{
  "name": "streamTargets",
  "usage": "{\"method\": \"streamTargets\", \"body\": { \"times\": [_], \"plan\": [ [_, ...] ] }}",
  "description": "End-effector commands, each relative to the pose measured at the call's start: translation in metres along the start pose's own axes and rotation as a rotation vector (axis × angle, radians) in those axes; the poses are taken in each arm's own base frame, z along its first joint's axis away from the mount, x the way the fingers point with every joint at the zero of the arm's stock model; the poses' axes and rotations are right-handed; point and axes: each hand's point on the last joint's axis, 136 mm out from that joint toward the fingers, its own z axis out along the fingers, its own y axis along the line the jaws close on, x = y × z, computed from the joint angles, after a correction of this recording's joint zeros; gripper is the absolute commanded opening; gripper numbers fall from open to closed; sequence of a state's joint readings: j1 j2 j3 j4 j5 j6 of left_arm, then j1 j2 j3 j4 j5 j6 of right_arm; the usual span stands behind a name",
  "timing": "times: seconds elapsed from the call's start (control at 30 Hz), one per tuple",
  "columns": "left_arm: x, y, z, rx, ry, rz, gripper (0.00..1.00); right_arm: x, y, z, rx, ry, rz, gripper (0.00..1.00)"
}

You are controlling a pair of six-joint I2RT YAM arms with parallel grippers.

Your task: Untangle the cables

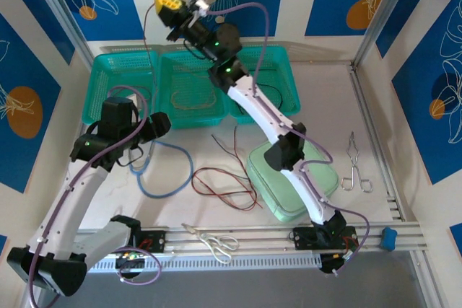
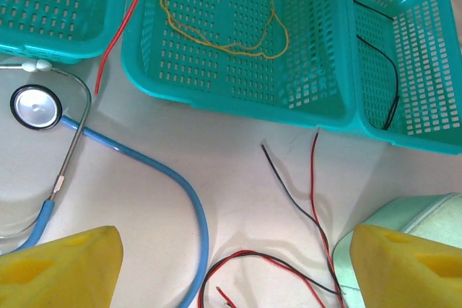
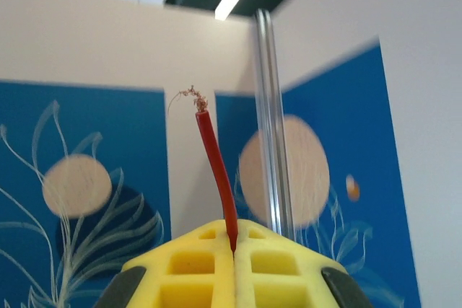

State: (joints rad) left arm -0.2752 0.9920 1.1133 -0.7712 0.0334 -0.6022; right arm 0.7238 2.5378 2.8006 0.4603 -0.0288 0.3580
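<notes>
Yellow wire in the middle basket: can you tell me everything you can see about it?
The yellow wire is thin and bendy, with a tan-yellow plastic-looking coat. It lies flat and slack on the holey floor of the middle basket, which is teal, and it curves in one big wobbly loop with no knots showing. One end sits near the loop's upper left; the other side runs off the top of the left wrist picture. It touches only the basket floor, and nothing is holding it.

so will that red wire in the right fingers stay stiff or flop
Probably floppy: the red wire stands straight only just above the right fingers, while its tail hangs down toward the teal baskets. Likely very light. Thin and smooth-looking, so it may slip.
</notes>
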Motion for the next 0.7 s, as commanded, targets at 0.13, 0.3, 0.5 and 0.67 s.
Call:
{"method": "streamTargets", "body": {
  "times": [0.13,0.3,0.5,0.67],
  "plan": [
    [-0.036,-0.033,0.001,0.095,-0.038,0.192,0.75,-0.003,0.011,0.001,-0.040,-0.007,0.082,0.00],
    [-0.099,-0.050,0.006,0.154,-0.156,0.310,0.77,-0.012,0.026,0.000,-0.088,0.045,0.102,0.00],
    [-0.159,-0.039,0.020,0.304,-0.346,0.276,0.78,-0.033,0.039,-0.003,-0.115,0.071,0.117,0.00],
    [-0.163,-0.055,0.054,0.453,-0.281,0.321,0.67,-0.047,0.048,-0.004,-0.144,0.070,0.122,0.00]
  ]
}}
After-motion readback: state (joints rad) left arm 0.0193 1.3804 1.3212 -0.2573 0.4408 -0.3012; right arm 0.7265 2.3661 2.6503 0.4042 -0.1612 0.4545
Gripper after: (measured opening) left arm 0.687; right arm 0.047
